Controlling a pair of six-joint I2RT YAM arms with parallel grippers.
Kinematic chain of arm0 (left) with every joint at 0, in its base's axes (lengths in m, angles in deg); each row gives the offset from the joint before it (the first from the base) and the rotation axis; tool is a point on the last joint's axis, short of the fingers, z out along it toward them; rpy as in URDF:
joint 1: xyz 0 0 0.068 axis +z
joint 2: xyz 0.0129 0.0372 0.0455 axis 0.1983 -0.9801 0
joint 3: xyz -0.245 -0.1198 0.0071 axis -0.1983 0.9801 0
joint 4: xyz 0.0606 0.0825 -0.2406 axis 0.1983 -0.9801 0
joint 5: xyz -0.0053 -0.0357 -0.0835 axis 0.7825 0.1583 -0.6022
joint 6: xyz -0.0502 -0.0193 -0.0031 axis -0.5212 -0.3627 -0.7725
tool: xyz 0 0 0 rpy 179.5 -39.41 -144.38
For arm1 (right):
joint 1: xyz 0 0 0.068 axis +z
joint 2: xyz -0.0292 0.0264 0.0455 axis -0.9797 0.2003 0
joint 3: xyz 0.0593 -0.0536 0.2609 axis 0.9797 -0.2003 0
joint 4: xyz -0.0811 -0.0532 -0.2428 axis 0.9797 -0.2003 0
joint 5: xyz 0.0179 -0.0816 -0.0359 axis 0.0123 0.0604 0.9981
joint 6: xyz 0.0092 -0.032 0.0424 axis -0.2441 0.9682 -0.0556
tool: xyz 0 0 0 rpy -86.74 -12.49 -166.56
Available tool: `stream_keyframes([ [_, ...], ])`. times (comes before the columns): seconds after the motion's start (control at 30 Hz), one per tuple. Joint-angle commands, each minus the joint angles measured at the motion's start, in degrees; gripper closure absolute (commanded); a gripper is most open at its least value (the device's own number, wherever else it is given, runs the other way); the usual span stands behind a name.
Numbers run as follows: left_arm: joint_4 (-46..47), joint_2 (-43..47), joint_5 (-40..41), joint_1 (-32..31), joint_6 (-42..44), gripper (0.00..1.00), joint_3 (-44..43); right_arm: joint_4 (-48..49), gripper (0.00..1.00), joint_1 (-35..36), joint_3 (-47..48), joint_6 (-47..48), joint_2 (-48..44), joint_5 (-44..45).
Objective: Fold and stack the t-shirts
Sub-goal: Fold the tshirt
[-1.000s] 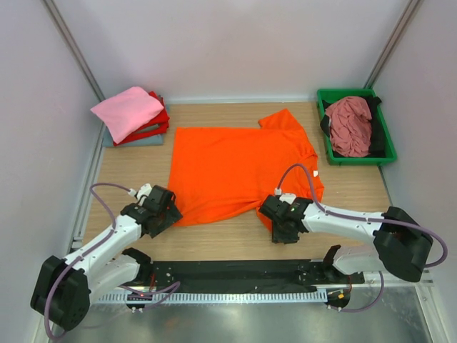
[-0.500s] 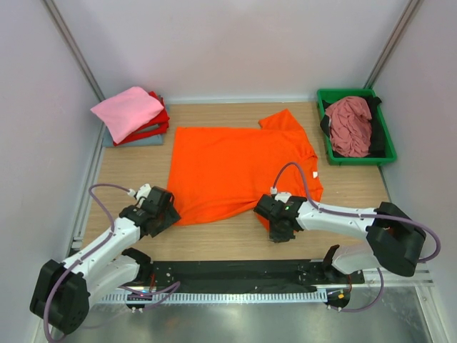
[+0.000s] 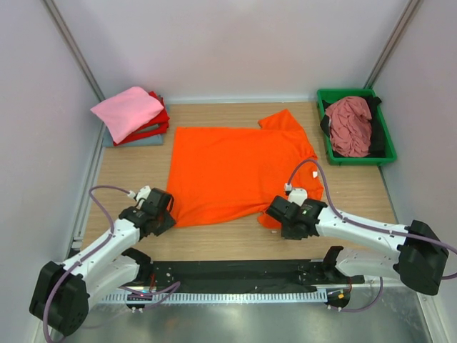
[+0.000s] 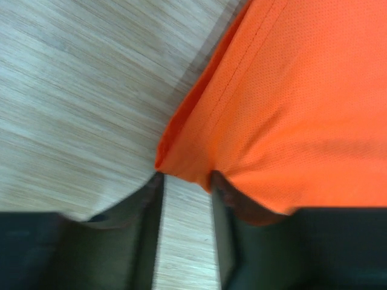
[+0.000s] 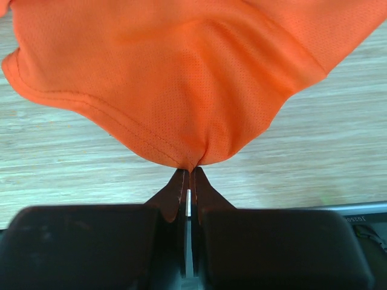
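At the near edge of the desk (image 3: 136, 168), both arms are down at the orange t-shirt (image 3: 239, 168), which lies spread across the middle. The right claw (image 5: 188, 172) is pinched tight on a small peak of orange cloth at the near right corner. The left claw (image 4: 186, 181) sits at the near left hem corner with a narrow gap between its jaws and bare wood showing through, so it grips nothing yet.

Here's the danger, as I read it: that left corner only brushes the fingertips, so a close from here may catch one layer or miss outright; then a lift would drag the shirt askew from the right side alone. The right pinch is also shallow, right at the tips, and a sharp pull could slide it free.

The shirt itself is bright orange with a fine mesh knit and a stitched hem; the body is mostly flat and the far sleeve pokes out. The folded stack (image 3: 132, 114) waits in the far left corner; more shirts sit in the green tray (image 3: 357, 158), far right.
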Motion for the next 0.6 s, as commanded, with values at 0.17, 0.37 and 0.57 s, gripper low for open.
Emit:
stream_keyframes([
  [0.17, 0.09, -2.00, -0.88, 0.20, 0.26, 0.96, -1.43, -2.76, 0.99, 0.01, -1.51, -3.10, -5.24, 0.99],
  [0.37, -5.54, 2.04, -0.70, 0.20, 0.61, 1.00, -4.15, -11.72, 0.99, -0.07, 3.66, -6.17, -10.78, 5.38],
  [0.57, -5.63, 1.35, -3.42, 0.20, 0.35, 0.99, -4.77, -15.24, 0.98, -0.07, 9.03, -6.00, -13.43, 6.62],
])
